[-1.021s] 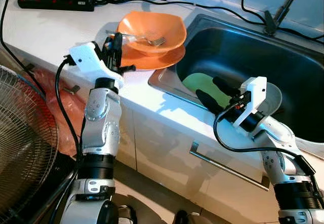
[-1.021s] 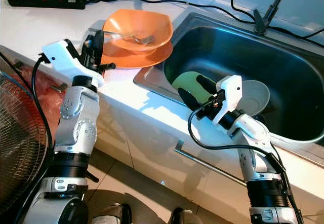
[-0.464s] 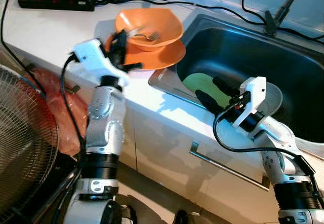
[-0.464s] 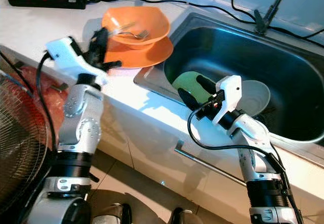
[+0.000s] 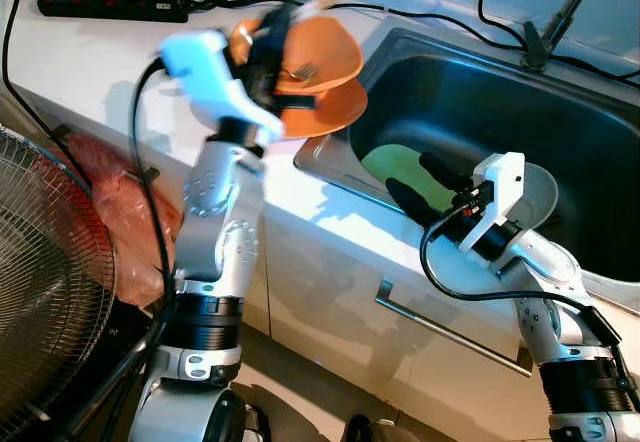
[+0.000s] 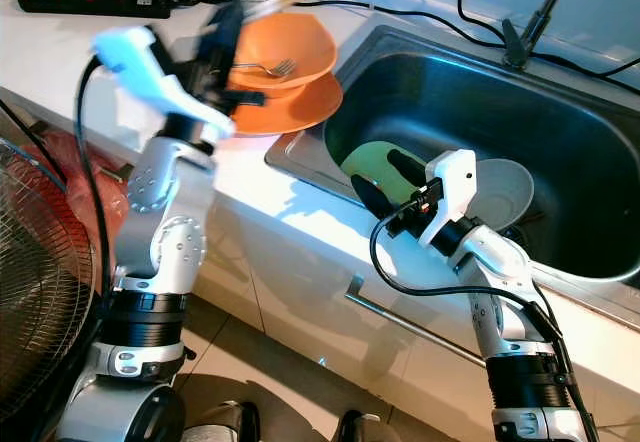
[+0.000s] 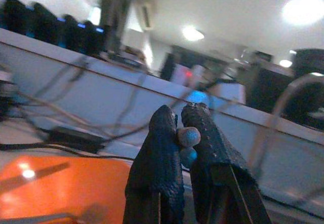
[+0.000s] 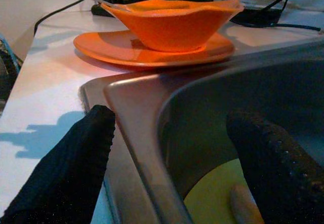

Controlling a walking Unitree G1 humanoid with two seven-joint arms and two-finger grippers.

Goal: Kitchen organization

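White worktop beside a steel sink (image 5: 560,112). Left pincer (image 7: 185,138), fingers pressed together and holding a long, pale utensil, hangs blurred above the orange bowl (image 6: 285,47) and plate (image 6: 290,107). Right pincer (image 5: 425,184) gapes empty at the sink's edge. Next, likely gripping the dishes.

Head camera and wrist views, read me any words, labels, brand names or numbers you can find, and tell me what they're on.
No readable text in any view.
Black power strip at the back of the white countertop: any marking is too small to read.
Orange bowl, orange plate, steel sink, both grippers' white housings: no print visible.
Left wrist view: background blurred, nothing legible.
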